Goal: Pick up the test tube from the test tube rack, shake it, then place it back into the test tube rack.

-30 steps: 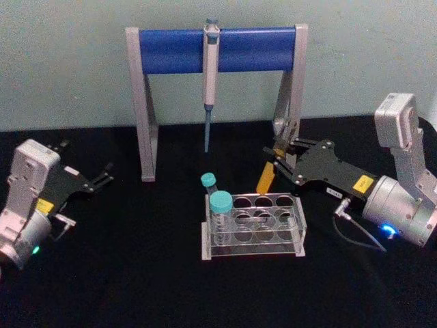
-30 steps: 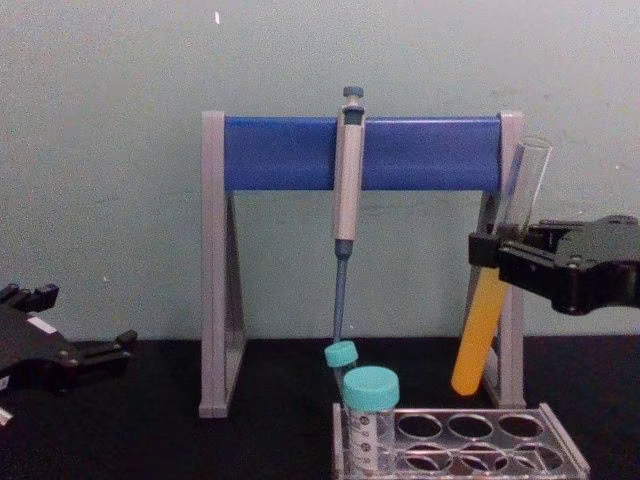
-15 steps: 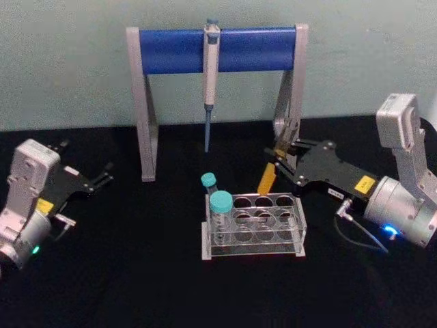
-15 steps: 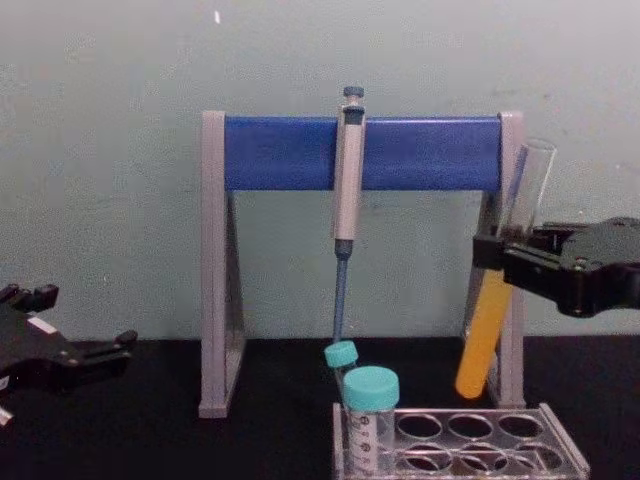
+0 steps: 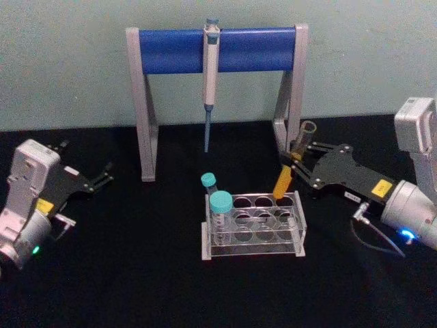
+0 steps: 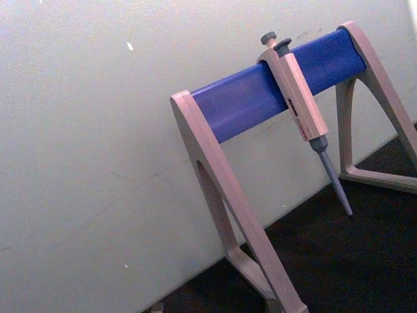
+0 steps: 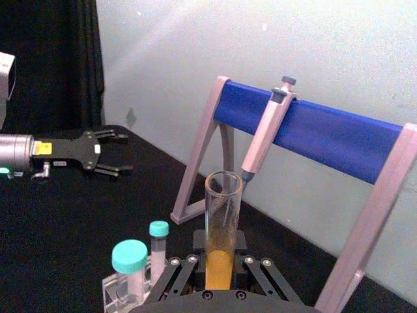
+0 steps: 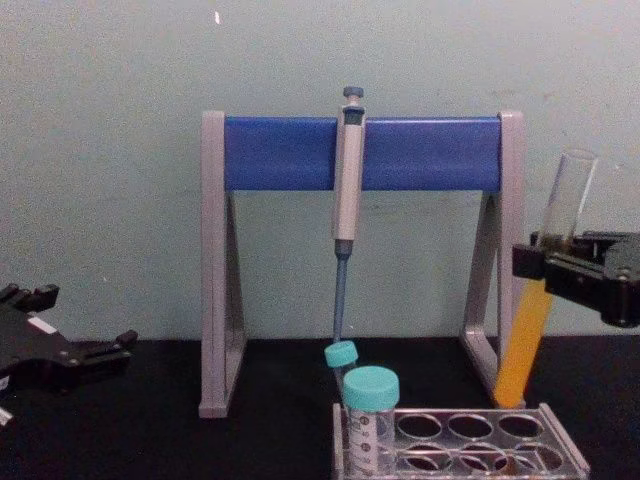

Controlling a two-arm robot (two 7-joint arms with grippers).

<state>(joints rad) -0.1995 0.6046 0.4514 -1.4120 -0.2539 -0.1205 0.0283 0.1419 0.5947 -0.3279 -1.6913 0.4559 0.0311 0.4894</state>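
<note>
The test tube (image 5: 285,176) is a long clear glass tube with orange-yellow liquid in its lower half. My right gripper (image 5: 298,159) is shut on it at mid-height, and it leans slightly. Its round bottom hangs just above the back right hole of the test tube rack (image 5: 254,252), a low clear plastic rack at the table's middle. From the chest the test tube (image 8: 528,340) hangs in the right gripper (image 8: 545,262), over the rack (image 8: 571,453). The right wrist view looks down the tube (image 7: 221,242). My left gripper (image 5: 104,176) rests open at the far left.
A tall grey-and-blue pipette stand (image 5: 217,50) stands behind the rack, with a pipette (image 5: 209,75) hanging from its bar. Two teal-capped tubes, one wide (image 5: 220,206) and one thin (image 5: 209,183), sit in the rack's left column. The table is covered in black cloth.
My right gripper has carried the test tube to the right and down, from behind the rack to just above its back right hole. The left arm has not moved.
</note>
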